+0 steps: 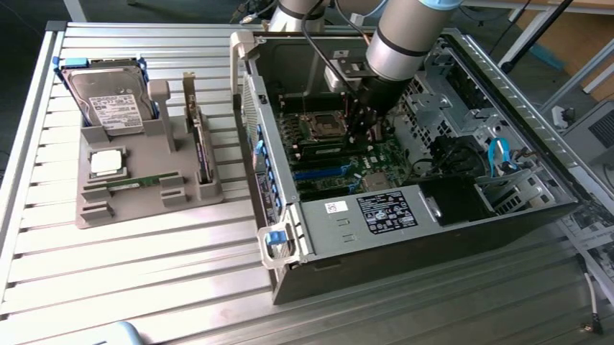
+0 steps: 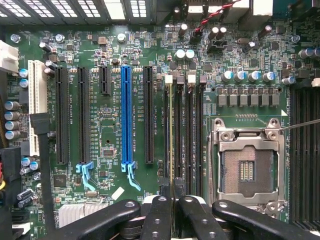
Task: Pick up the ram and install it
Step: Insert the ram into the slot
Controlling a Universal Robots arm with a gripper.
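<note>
Slatted aluminium table (image 1: 144, 273), open PC case (image 1: 326, 230) lying on its side: jaws pinch the ram (image 2: 171, 130) edge-down, lined along a DIMM slot (image 2: 166, 145) beside the CPU socket (image 2: 247, 170), probably so it'll seat straight.

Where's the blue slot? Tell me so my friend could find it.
Look at the green board inside the open case. Long slots lie side by side on it. The blue slot is the only blue one; those beside it are black.
</note>
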